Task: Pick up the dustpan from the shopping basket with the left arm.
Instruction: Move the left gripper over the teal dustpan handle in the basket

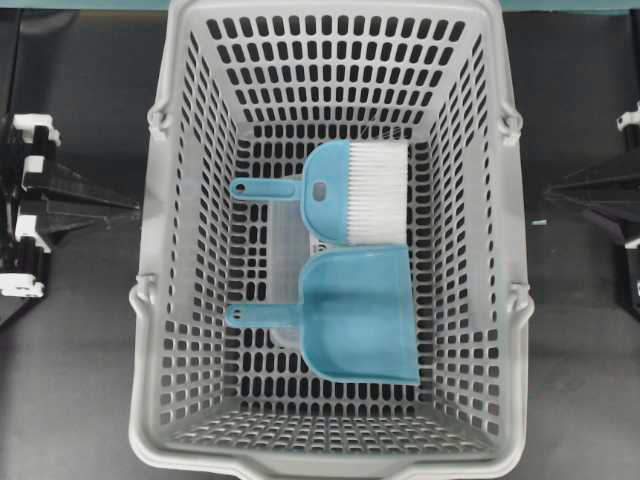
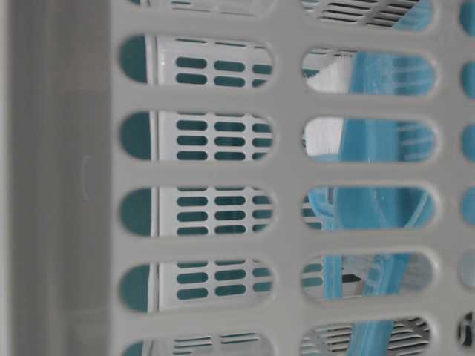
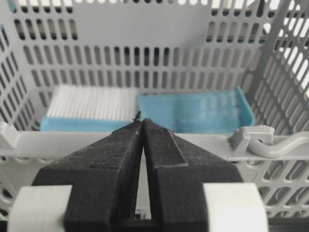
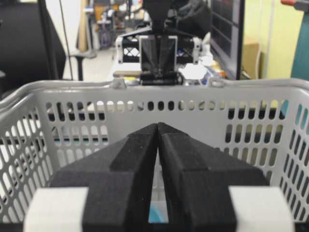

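The dustpan [image 1: 358, 315] lay flat on the floor of the shopping basket [image 1: 160, 230], toward the 5 o'clock part of the floor in the overhead view, its thin handle pointing to 9 o'clock and its wide pan mouth to 3 o'clock. Just above it, at about 12 o'clock from the pan, lay the hand brush [image 1: 350, 192], white bristles close against the dustpan's upper rim. The reach had not yet begun, so the work ahead, as I judged it, was to open the fingers, clear the basket's near wall from above, and come down on the handle or the pan's raised rim at its 9 o'clock side, well away from the brush, so that only the dustpan was taken. The left gripper [image 3: 141, 121] stood outside the basket at the 9 o'clock wall, level and pointing inward over the rim, its two black fingers pressed together with nothing between them. The right gripper [image 4: 158, 126] mirrored it at the 3 o'clock wall, also together and empty, facing the left arm across the basket.
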